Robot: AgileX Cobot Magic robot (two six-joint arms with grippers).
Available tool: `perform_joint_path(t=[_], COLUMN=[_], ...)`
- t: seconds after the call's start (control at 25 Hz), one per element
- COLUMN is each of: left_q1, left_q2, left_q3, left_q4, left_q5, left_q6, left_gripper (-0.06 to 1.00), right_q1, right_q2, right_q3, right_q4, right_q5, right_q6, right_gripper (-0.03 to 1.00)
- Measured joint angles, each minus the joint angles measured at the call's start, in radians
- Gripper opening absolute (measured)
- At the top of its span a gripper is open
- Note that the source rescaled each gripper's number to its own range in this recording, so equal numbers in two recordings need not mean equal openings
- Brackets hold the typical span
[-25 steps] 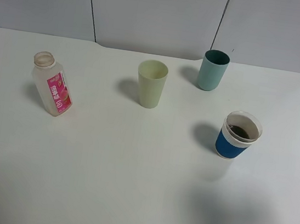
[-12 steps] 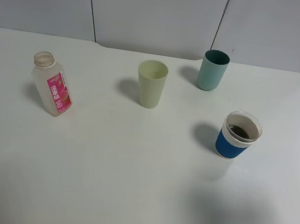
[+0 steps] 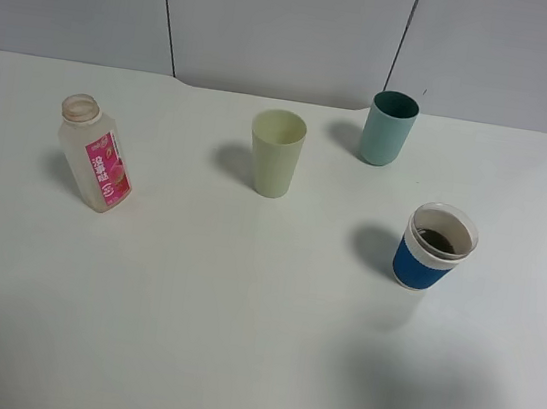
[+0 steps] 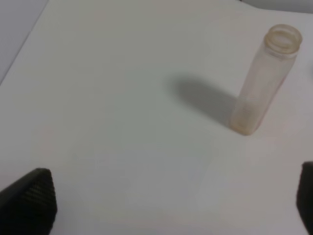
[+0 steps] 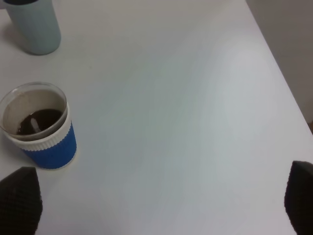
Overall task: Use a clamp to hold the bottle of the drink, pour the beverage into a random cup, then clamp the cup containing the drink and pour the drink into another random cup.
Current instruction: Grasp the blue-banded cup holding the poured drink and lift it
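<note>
So the drink was sitting in the blue-sleeved cup (image 3: pixel 435 248), a dark puddle at the bottom, on the right side of the table (image 3: pixel 233 361). The bottle (image 3: pixel 96 155) stood uncapped way over on the left and looked empty, though the left wrist view was blurry enough that a last dribble inside couldn't be ruled out. By that layout the first pour looked done and the cup-to-cup pour was the step in hand.

The right gripper (image 5: pixel 159 198) hung above the table with its fingers (image 5: pixel 19 200) spread wide and nothing between them, the filled cup just off to one side of the gap. The left gripper (image 4: pixel 166 200) was also spread wide and empty, well apart from the bottle. Neither arm showed in the high camera.

To do it well, the right arm should have gone in low and level and closed on the blue sleeve rather than the clear rim above it, since the ribbed band looked like the grippier part. It should squeeze gently, because a thin cup can buckle. The teal cup (image 3: pixel 389 129) was the nearer target and the pale green cup (image 3: pixel 276 152) was further left; either works. The arm should lift straight up, bring the lip right over the target's mouth, and then tilt slowly, since there was so little liquid that a quick tip would likely splash it past the rim.
</note>
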Motion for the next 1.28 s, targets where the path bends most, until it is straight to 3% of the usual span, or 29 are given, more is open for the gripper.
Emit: perform_joint_path(t=[0.28,0.52,0.68,0.88,1.04,1.2,1.28], left_q1=[0.000,0.000,0.000,0.000,0.000,0.000,0.000], left_q2=[0.000,0.000,0.000,0.000,0.000,0.000,0.000], left_q3=[0.000,0.000,0.000,0.000,0.000,0.000,0.000], left_q4=[0.000,0.000,0.000,0.000,0.000,0.000,0.000], left_q5=[0.000,-0.001,-0.001,-0.001,-0.001,-0.001,-0.001], left_q6=[0.000,0.000,0.000,0.000,0.000,0.000,0.000], left_gripper=[1.00,1.00,1.00,1.00,1.00,1.00,1.00], right_q1=[0.000,0.000,0.008,0.143,0.258,0.298,0.304], right_q2=[0.274,0.574,0.712,0.805,0.870,0.925,0.981], right_q3=[-0.080,-0.136,-0.140,-0.140,-0.140,-0.139,-0.120], right_q4=[0.010,0.036,0.050,0.026,0.021,-0.004,-0.065], right_q5=[-0.089,-0.247,-0.404,-0.621,-0.731,-0.784,-0.854], right_q6=[0.000,0.000,-0.045,-0.064,-0.065,-0.061,-0.023], right_gripper=[1.00,1.00,1.00,1.00,1.00,1.00,1.00])
